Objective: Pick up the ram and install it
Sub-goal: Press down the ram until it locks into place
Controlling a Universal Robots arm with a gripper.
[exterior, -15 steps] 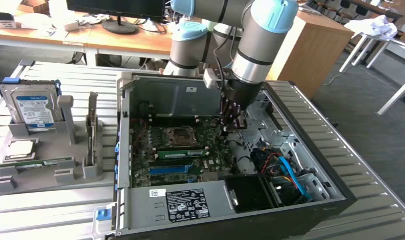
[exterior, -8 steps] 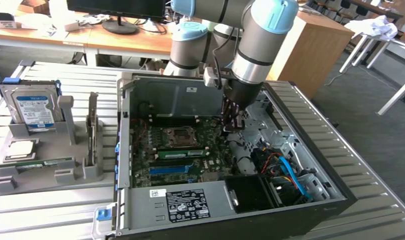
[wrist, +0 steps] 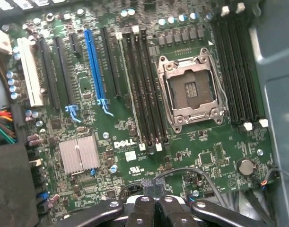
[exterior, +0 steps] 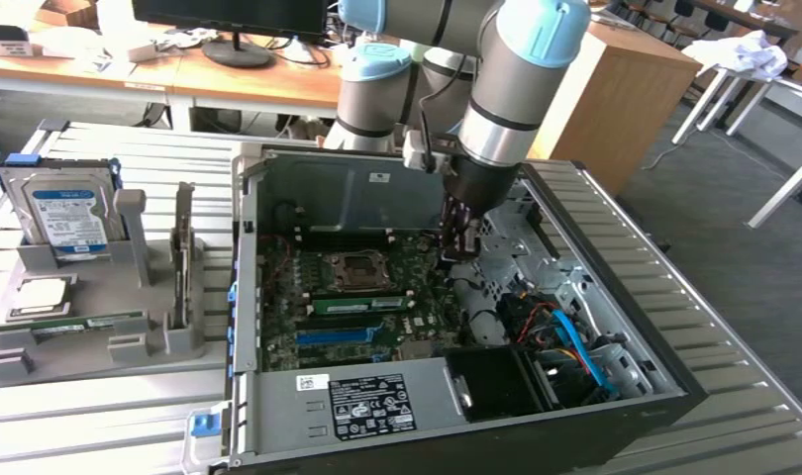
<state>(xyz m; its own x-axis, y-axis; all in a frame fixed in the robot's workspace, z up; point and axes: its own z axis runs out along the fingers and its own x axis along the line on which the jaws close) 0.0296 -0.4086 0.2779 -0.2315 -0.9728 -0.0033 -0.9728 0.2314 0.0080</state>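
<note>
Wrist view: claw (wrist: 155, 201) pinched together, empty, hung over motherboard (wrist: 135, 137); memory slots (wrist: 146, 90) at 12 o'clock, likely lining up.

Green printed-circuit motherboard (wrist: 182, 151) carries a long blue plastic expansion slot (wrist: 94, 66) at twelve o'clock of its ribbed silver metal heatsink (wrist: 79, 154).

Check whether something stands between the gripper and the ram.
Yes. The gripper is inside the computer case, while the ram lies in the gray holder outside it. The case wall on the exterior view's left rises between them.
</note>
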